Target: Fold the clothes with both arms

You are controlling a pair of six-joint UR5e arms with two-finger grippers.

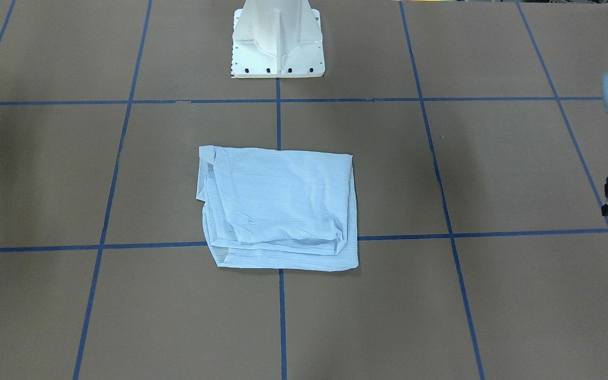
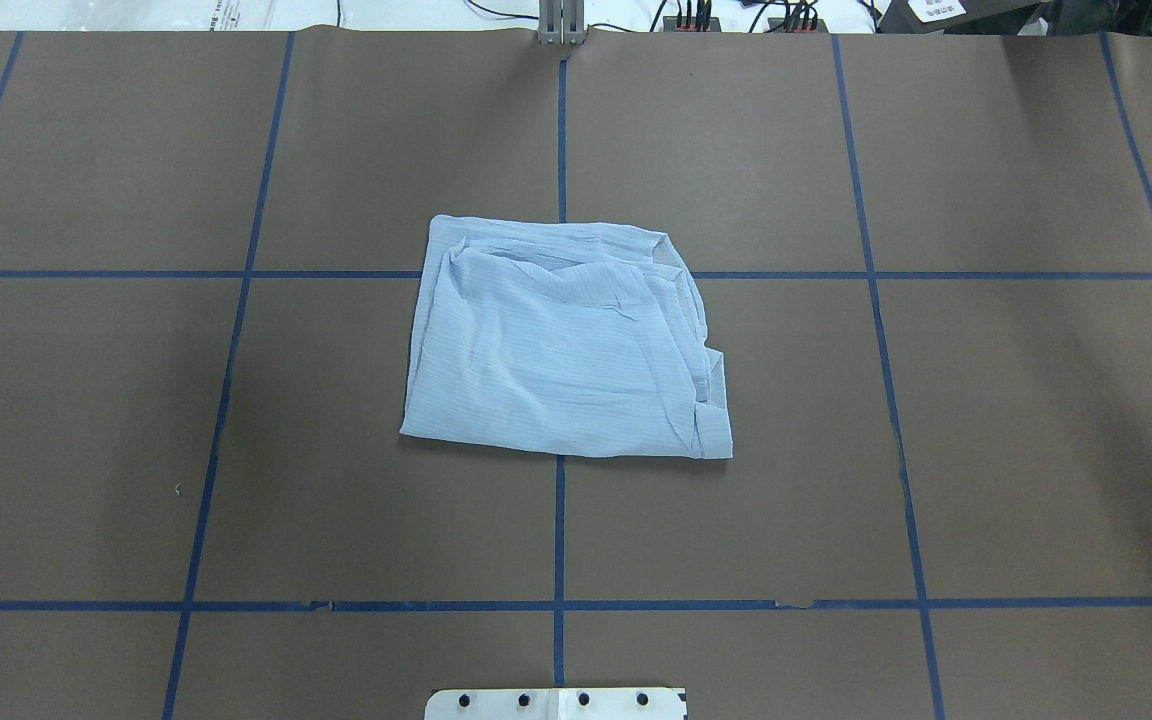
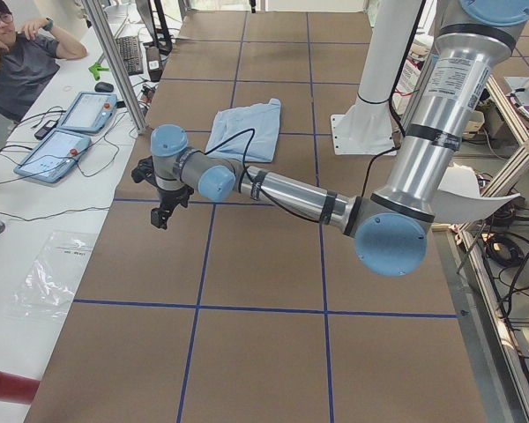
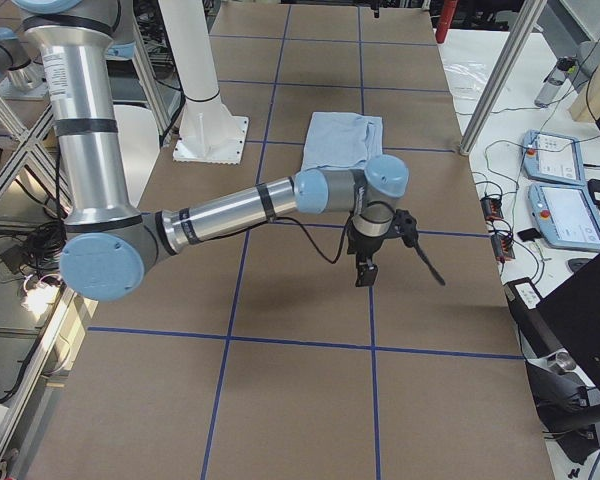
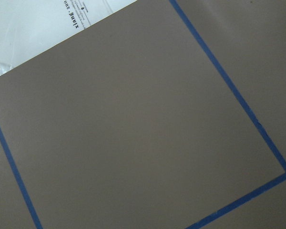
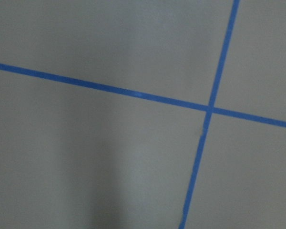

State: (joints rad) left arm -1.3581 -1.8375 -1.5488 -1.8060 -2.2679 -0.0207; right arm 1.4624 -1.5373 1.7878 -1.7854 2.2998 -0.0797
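— Where is the shirt (image 2: 561, 350) laid?
— Folded, at the centre of the worktop (image 2: 986, 450).
— And the arms?
— The left end effector (image 3: 162, 216) is seen at the shirt's ten o'clock in the overhead view. The right end effector (image 4: 364, 272) is held well apart. How wide either is spread cannot be told.

So the table (image 2: 86, 400) is covered from six spots. The overhead view is taken from behind the white pedestal base (image 2: 556, 705), clipped at 6 o'clock; the front-facing one is shot steeply from across, base at 12. The folded shirt (image 2: 566, 340) is shared dead centre by both. Side views are taken from each table end, shirt seen toward 12. Wrist cams are held close over brown paper and blue tape lines (image 6: 133, 93).
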